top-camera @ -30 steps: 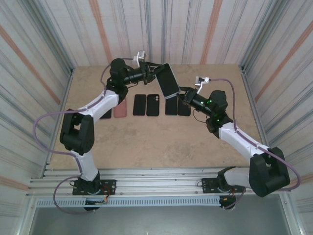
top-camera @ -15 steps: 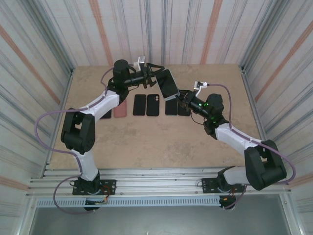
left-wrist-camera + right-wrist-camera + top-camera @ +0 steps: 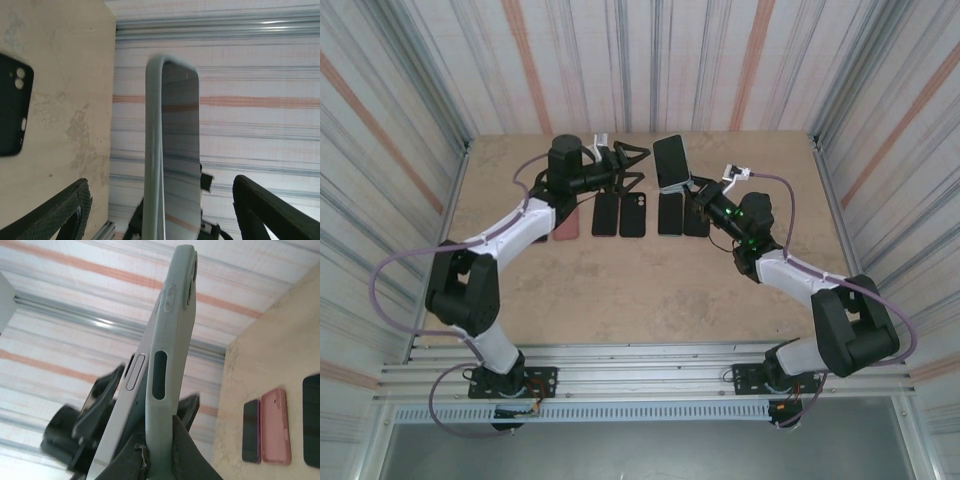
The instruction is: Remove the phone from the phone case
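**Phone (image 3: 670, 160) held up by right gripper (image 3: 693, 188), left gripper (image 3: 640, 166) spread wide**

Above the table (image 3: 620, 290), upper centre of the top view, the right gripper clamps the phone case's lower end. The phone tilts partly out of its pale phone case (image 3: 172, 340). The left gripper gapes just left of it, not touching. Spare handsets (image 3: 633, 214) lie in a row below.

On the beige tabletop (image 3: 620, 285) a pink case (image 3: 568, 228) lies flat. Just right of it lie a black phone (image 3: 606, 214) and a black case (image 3: 633, 215) with camera cutouts.
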